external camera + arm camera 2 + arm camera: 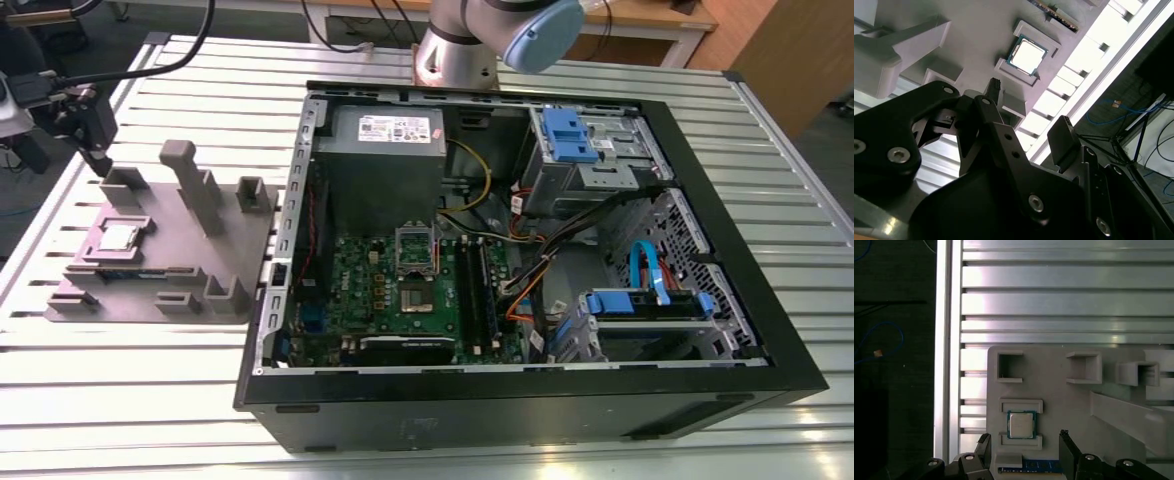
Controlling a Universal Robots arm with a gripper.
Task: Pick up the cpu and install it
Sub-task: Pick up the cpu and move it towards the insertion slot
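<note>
Black claw [1024, 436] near shiny square cpu [1021, 424]

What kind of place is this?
Probably a robotics lab or workshop: a robot arm stands by an open desktop computer case on a slatted metal table, with a cpu in a grey holder.

Eyes on the cpu [118, 236]: small, square, flat, bright silver top [1021, 424] with a thin greenish rim. Lying face up and level, seated snugly between two low ledges [1021, 405] on the grey holder [220, 250], over at the exterior view's left, resting free
</note>
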